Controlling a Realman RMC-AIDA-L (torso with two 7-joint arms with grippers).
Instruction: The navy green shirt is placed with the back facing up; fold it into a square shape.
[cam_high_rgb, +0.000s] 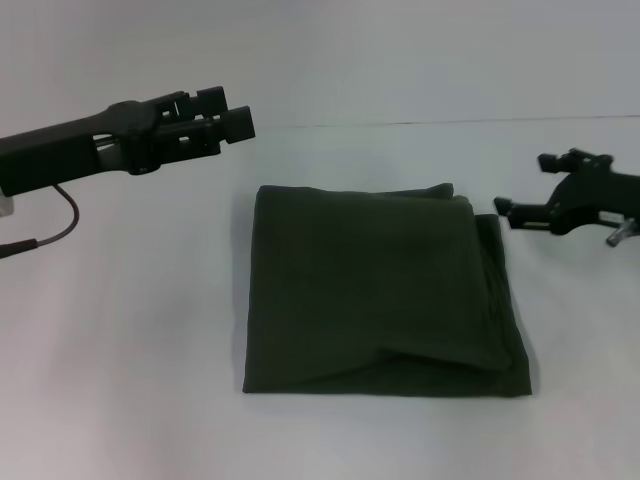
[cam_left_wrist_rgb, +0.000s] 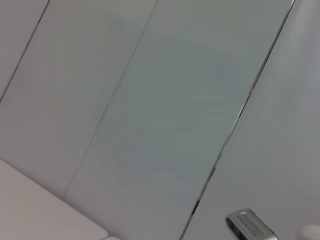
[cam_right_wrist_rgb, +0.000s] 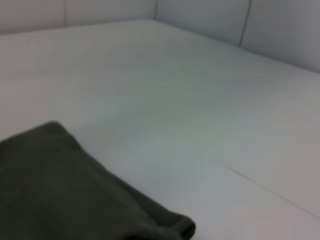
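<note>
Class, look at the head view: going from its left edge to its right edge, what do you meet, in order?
Left gripper, a black claw raised over the white table → the navy green shirt, dark olive cotton folded into a rough square → right gripper, black, beside the shirt's far right corner.

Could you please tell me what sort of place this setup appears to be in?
Most likely a lab or robot test bench, not a home: a bare white table, plain pale panelled walls, and two black robot arms, left hand and right hand, flanking a folded navy green shirt.
</note>
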